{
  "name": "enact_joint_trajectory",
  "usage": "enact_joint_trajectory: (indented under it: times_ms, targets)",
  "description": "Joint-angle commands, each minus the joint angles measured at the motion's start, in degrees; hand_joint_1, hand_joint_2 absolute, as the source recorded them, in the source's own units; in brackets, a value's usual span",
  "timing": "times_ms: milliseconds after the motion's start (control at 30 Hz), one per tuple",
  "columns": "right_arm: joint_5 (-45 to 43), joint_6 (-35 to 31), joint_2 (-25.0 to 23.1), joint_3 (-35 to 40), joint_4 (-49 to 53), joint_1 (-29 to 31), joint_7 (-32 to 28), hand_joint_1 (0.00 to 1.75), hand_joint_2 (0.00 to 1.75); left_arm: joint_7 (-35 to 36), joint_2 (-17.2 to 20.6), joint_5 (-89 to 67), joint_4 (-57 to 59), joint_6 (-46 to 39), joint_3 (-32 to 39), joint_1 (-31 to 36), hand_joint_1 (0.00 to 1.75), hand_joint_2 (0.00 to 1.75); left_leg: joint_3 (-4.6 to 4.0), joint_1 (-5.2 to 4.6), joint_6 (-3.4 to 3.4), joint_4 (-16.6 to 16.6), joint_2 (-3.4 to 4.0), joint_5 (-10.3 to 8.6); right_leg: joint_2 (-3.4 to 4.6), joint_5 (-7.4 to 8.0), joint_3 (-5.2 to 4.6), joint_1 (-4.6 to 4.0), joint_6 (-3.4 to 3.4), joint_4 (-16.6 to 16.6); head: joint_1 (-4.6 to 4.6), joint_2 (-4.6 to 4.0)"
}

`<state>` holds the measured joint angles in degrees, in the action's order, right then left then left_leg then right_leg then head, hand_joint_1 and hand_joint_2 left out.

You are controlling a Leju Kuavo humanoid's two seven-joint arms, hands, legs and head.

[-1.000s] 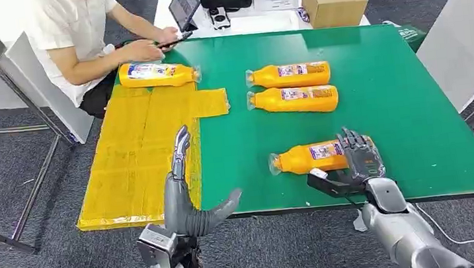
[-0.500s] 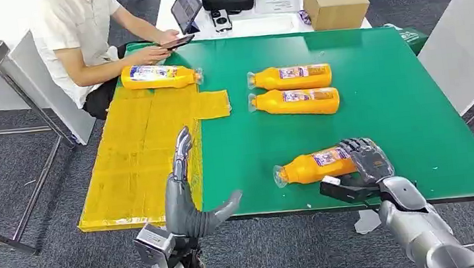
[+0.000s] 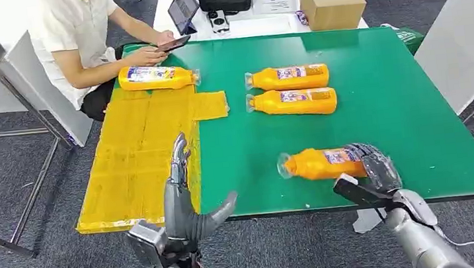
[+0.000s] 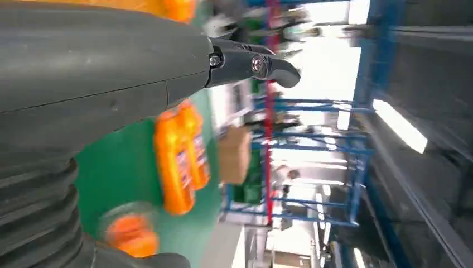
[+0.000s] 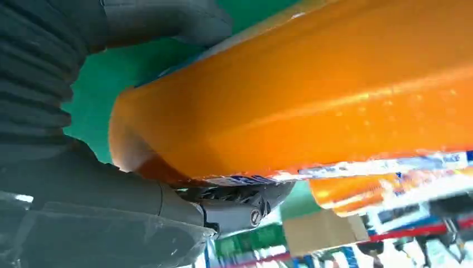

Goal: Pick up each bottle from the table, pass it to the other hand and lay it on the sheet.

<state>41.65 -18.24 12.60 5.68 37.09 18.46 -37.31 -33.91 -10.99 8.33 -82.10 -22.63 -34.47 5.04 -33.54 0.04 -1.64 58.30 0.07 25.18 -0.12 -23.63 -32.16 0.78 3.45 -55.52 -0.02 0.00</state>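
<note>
Bottles: one (image 3: 156,76) lay on the yellow sheet (image 3: 137,158); two (image 3: 289,88) lay well beyond it on the desk (image 3: 404,110). The right robot hand (image 3: 374,169) gripped a fourth (image 3: 320,163); the left robot hand (image 3: 185,199) waited, fingers spread, beside the sheet.

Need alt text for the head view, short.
The robot's right hand grips the base end of an orange plastic bottle near the front edge of a green table, while its open left hand waits over a yellow sheet. One more orange bottle lies on the sheet's far end, two on the table; a seated person holds a phone.
</note>
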Motion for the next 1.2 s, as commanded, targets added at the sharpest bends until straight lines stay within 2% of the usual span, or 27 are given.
enact_joint_trajectory:
  times_ms: [33,467,633,733,900,967,1000,1033,1167,1200]
  targets:
    - [-10.54,6.26,-8.42,1.2,22.6,-9.95,3.96,1.75,1.75,5.04,0.45,14.18,4.39,8.39,3.94,-2.78,0.0,1.75,0.07,0.09,0.18,-0.11,0.23,0.05,0.27,0.01,-0.05,-0.09,-0.19,0.04,0.0,0.0]
    - [-13.35,6.09,-8.54,2.84,25.0,-9.82,4.39,1.75,1.75,6.19,0.87,16.28,3.61,9.38,3.39,-2.65,0.0,1.75,-0.73,0.06,0.15,-0.07,0.01,-0.1,0.09,-0.02,-0.71,-0.06,-0.27,-0.07,-0.02,0.0]
    - [-16.21,6.08,-10.9,4.36,25.26,-8.71,4.96,1.75,1.75,9.05,2.28,19.51,3.13,14.76,1.14,-2.43,0.0,1.75,-0.9,0.04,0.18,-0.08,0.09,-0.11,0.18,0.0,-0.91,-0.03,-0.3,-0.09,-0.02,0.0]
    - [-16.5,7.31,-12.67,8.18,23.39,-7.49,5.56,1.75,1.75,9.46,2.45,18.02,4.27,15.81,-0.16,-1.28,0.0,1.75,-0.92,0.05,0.19,-0.07,0.15,-0.1,0.25,0.02,-0.95,-0.05,-0.3,-0.1,-0.02,0.0]
    - [-16.31,9.43,-15.9,17.55,22.72,-6.69,6.54,1.75,1.75,11.18,1.46,14.35,9.4,12.66,-1.04,1.66,0.0,1.75,-0.91,0.09,0.21,-0.09,0.22,-0.13,0.31,0.07,-0.98,-0.09,-0.33,-0.08,-0.02,0.0]
    - [-16.75,9.41,-16.84,20.49,22.93,-6.3,7.22,1.75,1.75,9.4,0.95,11.35,10.84,10.58,-1.55,2.61,0.0,1.75,-1.06,0.1,0.14,-0.06,0.11,-0.17,0.17,0.08,-1.09,-0.1,-0.24,-0.1,-0.02,0.0]
    - [-16.9,9.36,-17.0,21.27,22.97,-6.08,7.39,1.75,1.75,10.85,0.73,13.31,11.1,12.3,-1.32,2.74,0.0,1.75,-1.08,0.09,0.14,-0.05,0.07,-0.17,0.15,0.06,-1.1,-0.09,-0.24,-0.12,-0.02,0.0]
    - [-16.98,9.29,-17.46,22.33,23.18,-5.64,7.86,1.75,1.75,10.5,0.53,12.86,11.09,11.8,-1.43,2.98,0.0,1.75,-0.89,0.08,0.23,-0.07,0.16,-0.11,0.24,0.0,-0.99,-0.09,-0.37,-0.18,-0.02,0.0]
    - [-17.95,9.64,-16.57,26.82,23.52,-4.32,8.7,1.75,1.75,9.34,-0.07,11.03,12.3,9.13,-1.72,4.36,0.0,1.75,-1.1,0.08,0.13,-0.03,0.07,-0.17,0.14,0.05,-1.13,-0.07,-0.23,-0.16,-0.04,0.0]
    - [-17.95,9.65,-16.72,26.93,23.55,-4.32,8.7,1.75,1.75,9.34,-0.15,11.03,12.28,9.12,-1.71,4.47,0.0,1.75,-0.89,0.07,0.2,-0.03,0.12,-0.08,0.2,-0.04,-0.97,-0.06,-0.35,-0.21,-0.02,0.0]
